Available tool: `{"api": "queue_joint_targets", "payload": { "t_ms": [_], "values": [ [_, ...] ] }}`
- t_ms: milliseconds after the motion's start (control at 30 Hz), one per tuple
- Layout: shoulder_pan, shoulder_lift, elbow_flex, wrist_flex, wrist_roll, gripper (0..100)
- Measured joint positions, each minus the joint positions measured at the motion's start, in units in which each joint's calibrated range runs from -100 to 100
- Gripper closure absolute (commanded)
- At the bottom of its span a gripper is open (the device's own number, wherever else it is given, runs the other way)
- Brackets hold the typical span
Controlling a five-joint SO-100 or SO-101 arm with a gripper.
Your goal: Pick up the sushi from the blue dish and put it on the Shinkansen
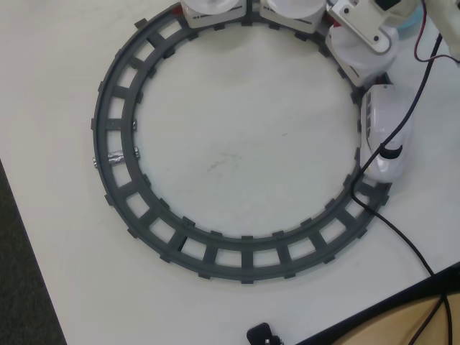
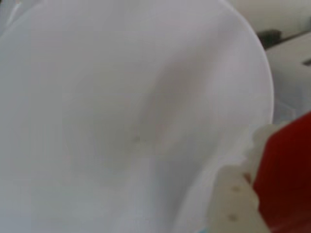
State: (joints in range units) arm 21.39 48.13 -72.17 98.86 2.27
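In the wrist view my gripper (image 2: 256, 177) is shut on the red sushi (image 2: 286, 179). One white finger (image 2: 233, 196) presses its left side, and the other finger is hidden. A round white plate (image 2: 136, 121) fills that view close beneath. In the overhead view the arm (image 1: 365, 29) hangs over the car (image 1: 353, 56) just behind the white Shinkansen locomotive (image 1: 384, 136), at the track's right side. Two more plate cars (image 1: 212, 8) (image 1: 291, 13) sit at the top edge. A sliver of the blue dish (image 1: 408, 25) shows behind the arm.
The dark grey circular track (image 1: 115, 154) rings the white table (image 1: 237, 151). A black cable trails from the arm across the locomotive toward the front right. The table's left edge and a wooden front-right corner (image 1: 402, 327) border the scene.
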Motion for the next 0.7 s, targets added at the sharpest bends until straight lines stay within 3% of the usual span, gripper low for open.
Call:
{"api": "queue_joint_targets", "payload": {
  "t_ms": [233, 400, 700],
  "values": [
    [-1.58, -1.94, 11.53, 0.0, -0.99, 98],
    [-3.31, -13.39, 26.92, -0.17, -1.83, 98],
    [-3.23, -34.95, 55.38, -10.41, -1.93, 98]
  ]
}}
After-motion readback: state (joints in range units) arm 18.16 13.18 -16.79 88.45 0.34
